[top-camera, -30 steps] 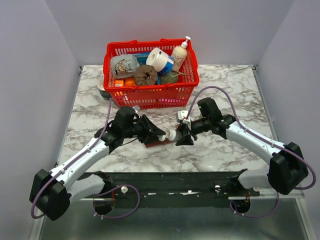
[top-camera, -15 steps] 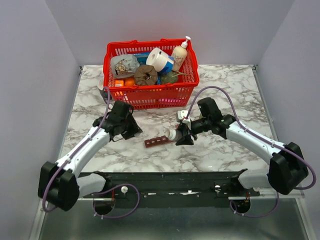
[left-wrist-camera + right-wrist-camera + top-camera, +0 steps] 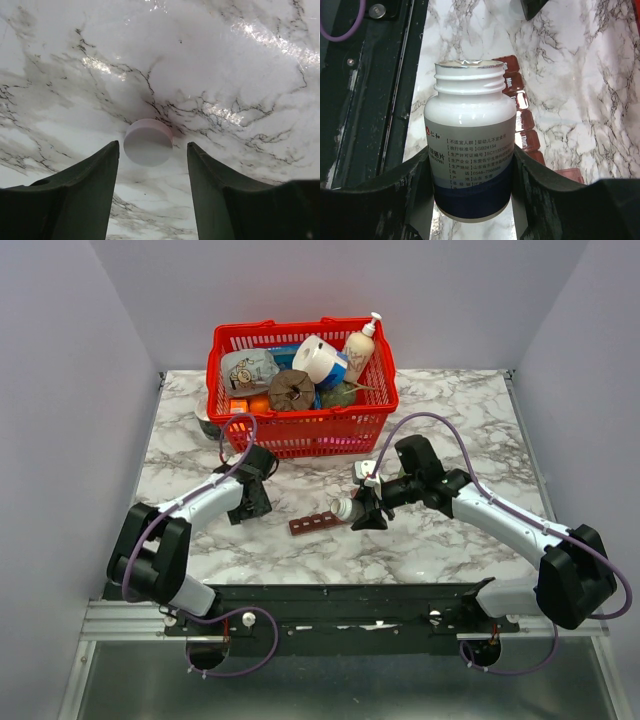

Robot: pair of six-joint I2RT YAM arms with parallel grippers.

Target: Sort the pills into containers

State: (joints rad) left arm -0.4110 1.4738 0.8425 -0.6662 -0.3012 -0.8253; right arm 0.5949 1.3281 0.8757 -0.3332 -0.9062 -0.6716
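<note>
My right gripper is shut on a white pill bottle with no cap. It holds the bottle on its side well above the table, with the open mouth at the right end of the dark-red strip of containers. In the right wrist view the bottle fills the space between my fingers and the strip lies behind it with its lids shut. My left gripper is open, pointing down at the table left of the strip. The left wrist view shows a round white cap lying on the marble between the open fingertips, untouched.
A big red mesh basket full of household items stands at the back centre. A grey object sits by its left corner. The black frame rail runs along the near edge.
My left arm has pulled away from the bottle's mouth and the strip, swinging left and folding back. The right arm and bottle have not moved.
</note>
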